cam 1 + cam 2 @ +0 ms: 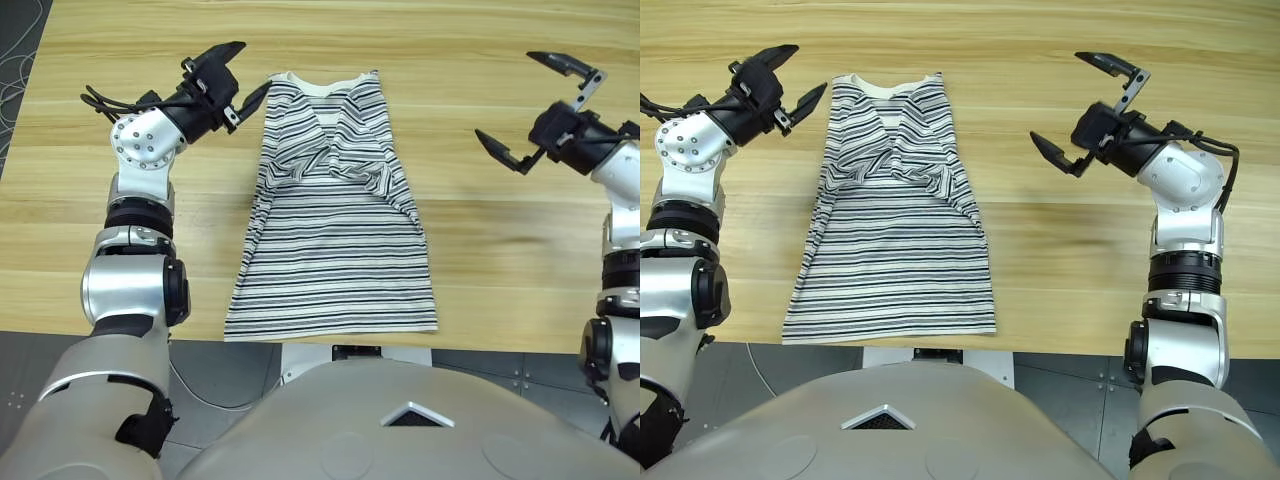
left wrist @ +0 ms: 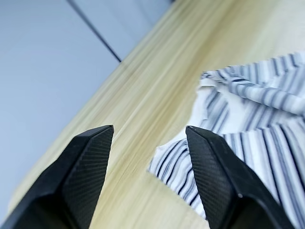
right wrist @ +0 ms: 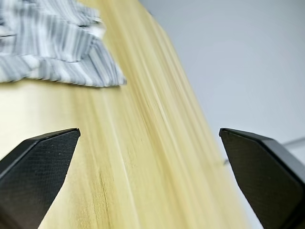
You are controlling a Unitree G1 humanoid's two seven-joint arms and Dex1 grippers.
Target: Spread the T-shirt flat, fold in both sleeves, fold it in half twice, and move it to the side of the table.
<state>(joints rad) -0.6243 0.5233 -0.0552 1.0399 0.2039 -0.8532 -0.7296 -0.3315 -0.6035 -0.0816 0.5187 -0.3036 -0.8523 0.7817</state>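
- Since both sleeves [image 1: 345,165] already lie folded inward and meet in a bunched knot across the chest, I judge the sleeve step done and the first fold in half to be the one in hand.
- The T-shirt [image 1: 335,250] lies at the centre of the head view on the table [image 1: 500,260], with its collar [image 1: 320,85] toward the top of the frame and its hem [image 1: 330,325] close to the table's bottom edge.
- My left gripper [image 1: 250,68] hovers at the upper left, just beside the shirt's shoulder corner, its jaws spread and holding nothing.
- My right gripper [image 1: 505,95] hangs at the upper right, well apart from the cloth, its jaws wide and empty.
- The next move probably calls for a pinch on each hem corner, so both my arms would first have to move down to the lower part of the shirt. Each pinch should catch both layers of the hem, or one layer may slip loose as the end is carried toward the collar.
- The shirt looks like a thin, limp knit with dark and white cross stripes and a plain pale collar band. It forms a long panel, narrow at the shoulders and wider at the hem, puckered where the sleeves meet.
- The table is smooth, pale wood with a long grain, so the cloth may slide on it.
- My fingers [image 2: 86,176] are black wedges with finely textured faces.
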